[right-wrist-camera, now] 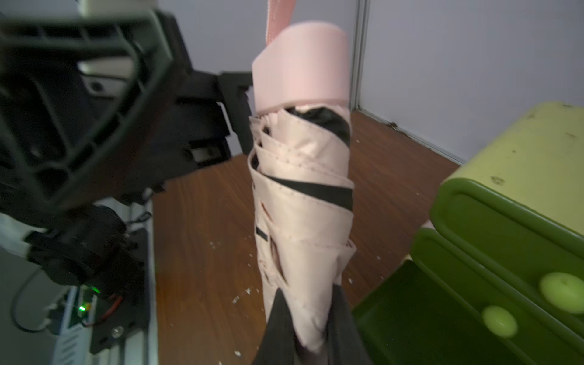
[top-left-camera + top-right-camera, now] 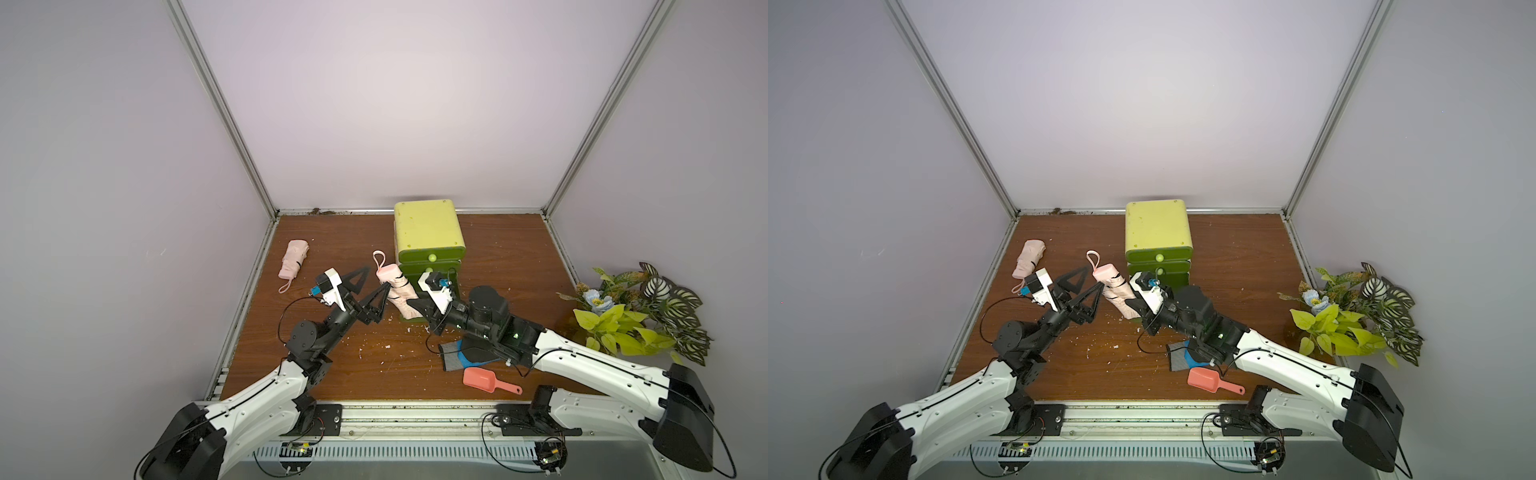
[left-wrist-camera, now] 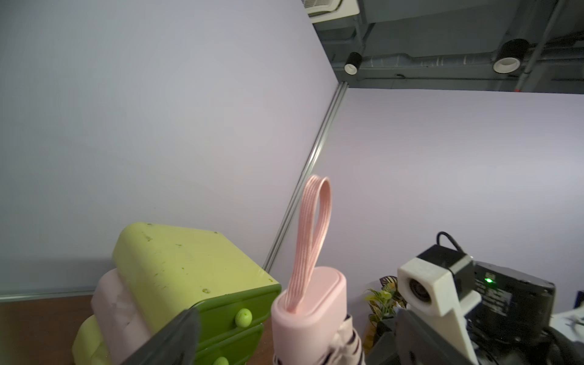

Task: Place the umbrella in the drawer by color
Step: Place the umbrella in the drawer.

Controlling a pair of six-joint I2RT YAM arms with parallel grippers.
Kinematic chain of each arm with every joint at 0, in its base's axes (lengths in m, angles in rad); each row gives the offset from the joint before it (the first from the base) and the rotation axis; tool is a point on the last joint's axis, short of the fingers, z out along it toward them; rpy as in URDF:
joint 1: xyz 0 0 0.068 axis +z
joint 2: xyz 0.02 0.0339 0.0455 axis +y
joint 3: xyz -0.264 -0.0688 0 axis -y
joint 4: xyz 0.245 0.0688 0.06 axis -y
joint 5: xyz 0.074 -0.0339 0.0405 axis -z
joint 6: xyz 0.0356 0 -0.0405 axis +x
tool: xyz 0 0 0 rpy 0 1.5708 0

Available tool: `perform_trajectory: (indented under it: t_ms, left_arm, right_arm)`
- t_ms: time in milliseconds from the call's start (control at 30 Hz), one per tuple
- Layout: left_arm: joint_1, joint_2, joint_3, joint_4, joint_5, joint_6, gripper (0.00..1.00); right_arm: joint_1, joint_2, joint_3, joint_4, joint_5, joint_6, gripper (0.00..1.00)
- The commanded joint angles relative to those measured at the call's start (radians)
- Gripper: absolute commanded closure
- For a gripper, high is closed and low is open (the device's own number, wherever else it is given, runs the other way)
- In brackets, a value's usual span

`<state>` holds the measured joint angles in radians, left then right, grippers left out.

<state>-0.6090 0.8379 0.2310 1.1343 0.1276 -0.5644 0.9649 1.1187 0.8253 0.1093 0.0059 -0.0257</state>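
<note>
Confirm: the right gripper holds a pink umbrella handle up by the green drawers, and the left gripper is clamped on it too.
Wrong on the left gripper: its jaws stand wide open, as both top views show. The right gripper does hold the umbrella handle up by the drawers.

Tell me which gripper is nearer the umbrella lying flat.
Left. The left gripper stands open between the flat umbrella and the upright umbrella; the right gripper grips that one, farther off.

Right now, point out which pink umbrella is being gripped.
The upright pink umbrella beside the green drawer unit, clamped in the right gripper; the other umbrella lies flat, untouched.
</note>
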Motion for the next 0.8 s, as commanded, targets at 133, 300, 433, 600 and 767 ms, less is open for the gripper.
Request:
perform_trajectory:
  t_ms: [133,300,433,600,767]
  left_arm:
    - [-0.008,-0.279,0.089,-0.718,-0.492,0.045,0.01]
    - [-0.008,-0.4,0.065,-0.901,-0.576,0.037,0.01]
    - [-0.008,-0.451,-0.003,-0.854,-0.571,0.052,0.01]
    - [-0.008,-0.429,-0.004,-0.847,-0.555,0.05,0.01]
    - [-0.007,-0.385,0.01,-0.856,-0.549,0.058,0.01]
  right_arm:
    - [0.006,0.108,0.307,-0.689,0.768,-0.45,1.0]
    - [0.015,0.125,0.269,-0.731,1.059,-0.698,1.0]
    - [0.041,0.114,0.202,-0.725,1.103,-0.91,1.0]
    - [0.075,0.147,0.198,-0.658,1.022,-1.026,1.0]
    - [0.08,0.319,0.233,-0.583,0.981,-1.039,1.0]
